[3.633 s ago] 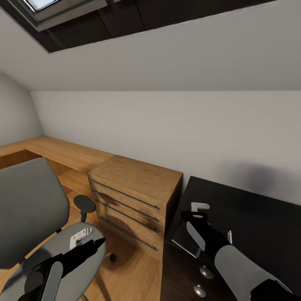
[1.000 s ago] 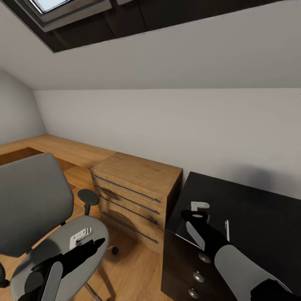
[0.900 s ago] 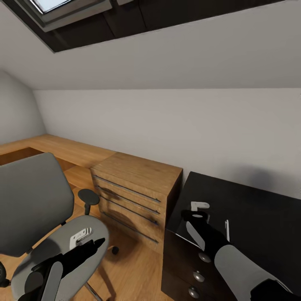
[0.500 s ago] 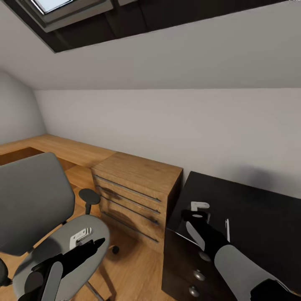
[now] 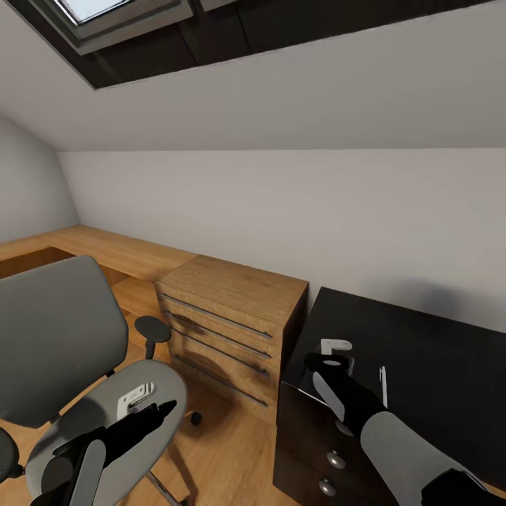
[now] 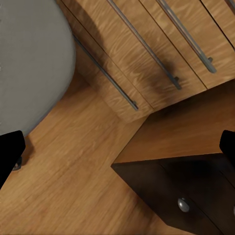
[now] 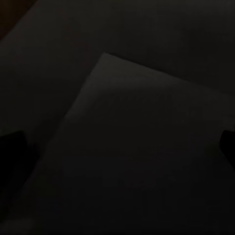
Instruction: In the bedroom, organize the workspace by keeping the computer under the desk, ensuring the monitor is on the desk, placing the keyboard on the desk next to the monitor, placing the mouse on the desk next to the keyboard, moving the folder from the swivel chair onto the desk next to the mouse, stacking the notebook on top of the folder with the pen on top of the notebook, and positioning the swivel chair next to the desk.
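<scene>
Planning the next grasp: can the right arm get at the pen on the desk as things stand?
Probably yes. The pen lies bare on the desk just beside the right gripper, which hovers open over the notebook; nothing sits between them.

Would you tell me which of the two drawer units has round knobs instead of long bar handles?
The dark drawer unit under the black desk, beneath the right gripper; the light-wood chest beside it has long bars.

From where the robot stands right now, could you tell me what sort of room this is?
Probably an attic room used as a home office: a sloped ceiling with a skylight, a swivel chair, a glossy black desk and a wooden chest of drawers.
</scene>
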